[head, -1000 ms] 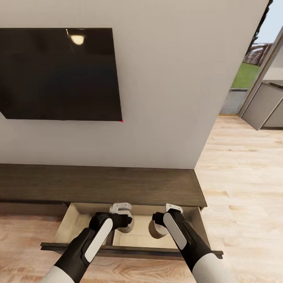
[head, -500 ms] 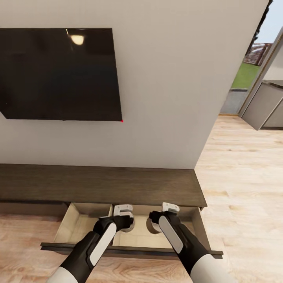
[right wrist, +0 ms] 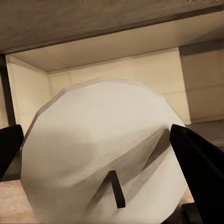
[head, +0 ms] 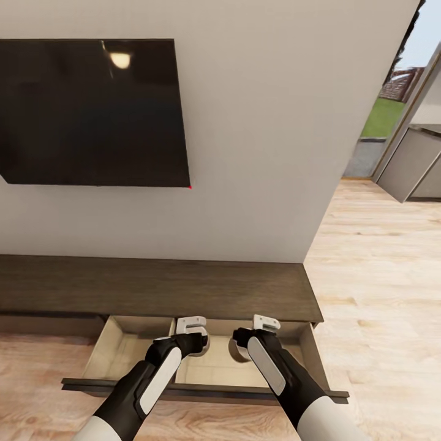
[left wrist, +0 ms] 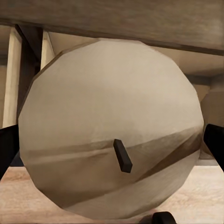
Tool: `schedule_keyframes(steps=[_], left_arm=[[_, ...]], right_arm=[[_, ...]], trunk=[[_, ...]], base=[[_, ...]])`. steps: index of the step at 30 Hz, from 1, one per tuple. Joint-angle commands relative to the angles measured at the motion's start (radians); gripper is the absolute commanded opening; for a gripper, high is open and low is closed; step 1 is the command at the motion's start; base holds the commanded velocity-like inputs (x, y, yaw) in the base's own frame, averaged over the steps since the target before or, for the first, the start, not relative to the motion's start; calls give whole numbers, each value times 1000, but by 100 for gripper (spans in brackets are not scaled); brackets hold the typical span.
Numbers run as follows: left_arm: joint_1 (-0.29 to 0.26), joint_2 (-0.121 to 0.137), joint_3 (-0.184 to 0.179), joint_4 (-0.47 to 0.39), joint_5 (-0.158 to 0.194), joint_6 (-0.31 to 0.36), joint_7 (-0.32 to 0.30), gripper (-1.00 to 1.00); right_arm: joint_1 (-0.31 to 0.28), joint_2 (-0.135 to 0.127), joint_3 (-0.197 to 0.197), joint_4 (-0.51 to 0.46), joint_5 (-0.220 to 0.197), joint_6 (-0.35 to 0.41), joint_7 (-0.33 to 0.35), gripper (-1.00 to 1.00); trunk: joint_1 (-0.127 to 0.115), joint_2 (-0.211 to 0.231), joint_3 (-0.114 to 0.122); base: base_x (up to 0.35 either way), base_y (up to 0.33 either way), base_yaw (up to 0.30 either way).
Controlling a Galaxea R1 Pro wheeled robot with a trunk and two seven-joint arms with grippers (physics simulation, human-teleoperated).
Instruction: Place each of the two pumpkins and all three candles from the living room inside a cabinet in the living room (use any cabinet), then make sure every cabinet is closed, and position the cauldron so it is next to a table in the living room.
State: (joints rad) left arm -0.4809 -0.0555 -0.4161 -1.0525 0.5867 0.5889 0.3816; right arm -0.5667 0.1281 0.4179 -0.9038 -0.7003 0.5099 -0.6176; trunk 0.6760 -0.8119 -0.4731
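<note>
You have a candle in each gripper, both held over the pulled-out drawer (head: 122, 349) of the cabinet (head: 153, 288).

Up close, the left candle (left wrist: 112, 130) is a stubby grey-beige faceted cylinder seen end-on, its round face toward your left wrist camera with a short dark wick (left wrist: 122, 155) standing out of the middle. Dark fingers (left wrist: 7, 149) press on its two sides, so the left gripper (head: 197, 343) is clamped on it. The right candle (right wrist: 102, 158) looks paler, almost white, again with the wick end (right wrist: 116, 189) toward the camera, and the right gripper (head: 240, 346) grips it between dark fingers (right wrist: 196, 163) at each flank.

Each candle's long axis runs along its gripper's fingers, wick end back toward the wrist and far end toward the drawer's interior; from your head camera they show as small pale rounds just below the cabinet's front edge, side by side and apart.

The drawer is pale inside with a dark front rail (head: 202, 389). Around the cabinet lies a light wood floor (head: 380, 294). Above the cabinet's flat dark-brown top hangs a black television (head: 92, 113) on a plain pale wall (head: 275, 153). To the cabinet's right, farther off, stand grey cupboards (head: 410, 165) and a doorway onto green grass (head: 383, 116).
</note>
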Motion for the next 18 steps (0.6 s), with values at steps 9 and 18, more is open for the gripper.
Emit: schedule_keyframes(steps=[9, 18], left_arm=[[-1, 0, -3, -1, 10, 2, 12, -100], [-1, 0, -4, -1, 9, 2, 21, -100]], right_arm=[[-1, -2, 2, 3, -8, -16, -9, -100], [-1, -1, -1, 70, -11, -18, -10, -100]], trunk=[[35, -64, -29], [69, -127, -58]], base=[[0, 0, 0], [0, 0, 0]])
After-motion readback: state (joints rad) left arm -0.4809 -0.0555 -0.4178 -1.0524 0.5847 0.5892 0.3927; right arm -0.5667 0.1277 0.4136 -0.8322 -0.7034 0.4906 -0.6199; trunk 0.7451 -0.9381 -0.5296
